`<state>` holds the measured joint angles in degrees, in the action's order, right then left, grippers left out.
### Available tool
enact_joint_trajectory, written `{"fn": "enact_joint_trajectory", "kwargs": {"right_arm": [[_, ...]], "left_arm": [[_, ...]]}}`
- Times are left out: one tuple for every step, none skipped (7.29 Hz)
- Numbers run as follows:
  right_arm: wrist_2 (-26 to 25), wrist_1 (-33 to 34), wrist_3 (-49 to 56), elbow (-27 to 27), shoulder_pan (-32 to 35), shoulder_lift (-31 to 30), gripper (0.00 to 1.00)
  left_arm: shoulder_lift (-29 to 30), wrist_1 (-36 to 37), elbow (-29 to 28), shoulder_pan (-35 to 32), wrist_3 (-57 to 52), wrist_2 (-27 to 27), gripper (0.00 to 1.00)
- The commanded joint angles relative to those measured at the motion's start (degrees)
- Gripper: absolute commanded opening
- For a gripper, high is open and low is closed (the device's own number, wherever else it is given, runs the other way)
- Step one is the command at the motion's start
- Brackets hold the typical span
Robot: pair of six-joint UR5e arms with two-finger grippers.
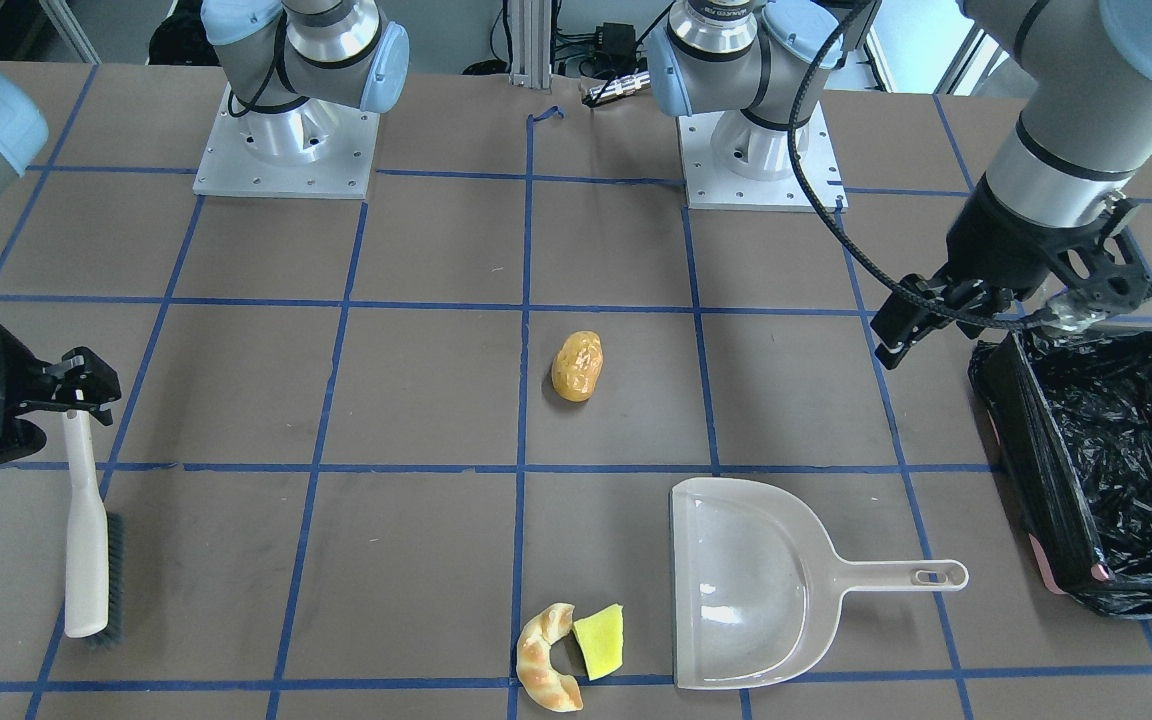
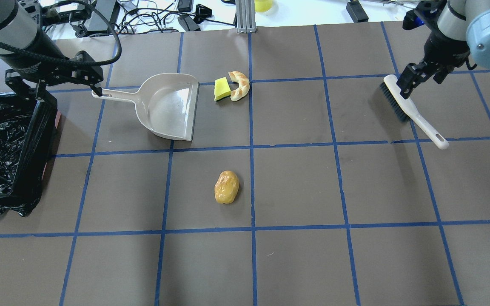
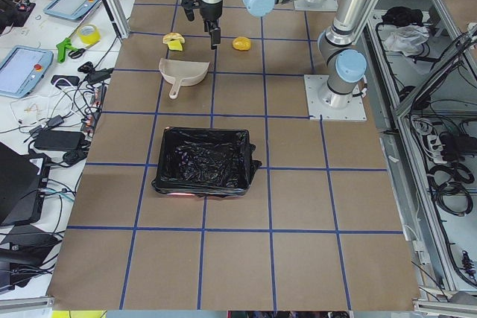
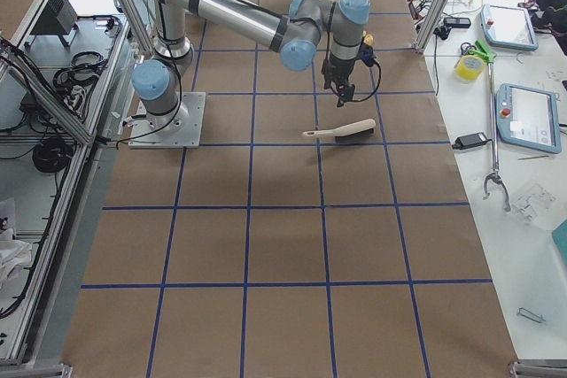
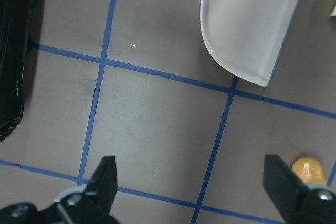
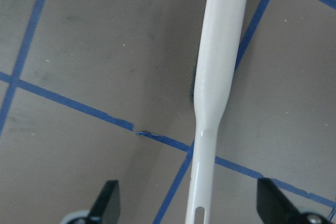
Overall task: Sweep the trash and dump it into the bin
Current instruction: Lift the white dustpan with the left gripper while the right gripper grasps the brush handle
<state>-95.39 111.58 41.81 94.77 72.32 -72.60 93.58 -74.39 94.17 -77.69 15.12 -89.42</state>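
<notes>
– Trash, where does it lie?
– All three pieces are on the brown table, outside the bin. The glossy orange-yellow lump sits alone near the middle, well apart from the others. The tan crescent and the yellow-green wedge lie together on the operators' side. The wedge is tucked into the crescent's curve, just beside the open mouth of the beige dustpan.
– And the bin?
– On the table to the robot's left, lined with crinkly black plastic, a bit of pink rim showing at one corner. The dustpan's handle points toward it.
– Left gripper?
– Fingers spread wide, nothing between them. It hangs above the table near the bin and the end of the dustpan's handle, touching neither.
– Right gripper?
– Spread wide as well. It hangs over the slotted end of the hand brush, which lies on its side on the table. The handle runs between the fingers, and neither finger touches it
</notes>
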Motion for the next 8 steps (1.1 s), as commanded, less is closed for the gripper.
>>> {"fn": "enact_joint_trajectory", "kwargs": {"right_arm": [[-0.41,5.92,4.31,4.01,-3.05,4.57,0.90],[-0.50,5.41,4.33,5.33,-3.67,4.75,0.88],[-1.28,5.06,3.90,7.60,-3.85,4.32,0.83],[-1.29,5.23,3.81,8.58,-3.85,3.88,0.81],[-1.29,5.31,3.81,8.59,-3.94,3.79,0.74],[-1.38,5.23,3.72,8.51,-4.11,3.70,0.64],[-1.29,5.23,3.46,8.24,-4.81,3.70,0.53],[-1.29,5.14,3.37,7.98,-5.51,3.70,0.43]], "left_arm": [[3.08,8.97,2.24,0.25,15.85,0.12,1.00],[4.75,9.52,2.42,0.25,22.00,0.03,1.00],[6.51,9.53,2.25,0.25,26.15,0.12,0.99],[8.44,9.61,1.29,0.25,27.32,0.12,0.99],[11.24,9.70,0.06,0.25,28.46,0.03,0.98],[13.97,9.70,-1.86,0.25,30.83,-0.06,0.98],[16.78,9.70,-4.41,0.25,33.11,-0.06,0.97],[19.25,9.70,-6.00,0.25,33.31,-0.23,0.97]]}}
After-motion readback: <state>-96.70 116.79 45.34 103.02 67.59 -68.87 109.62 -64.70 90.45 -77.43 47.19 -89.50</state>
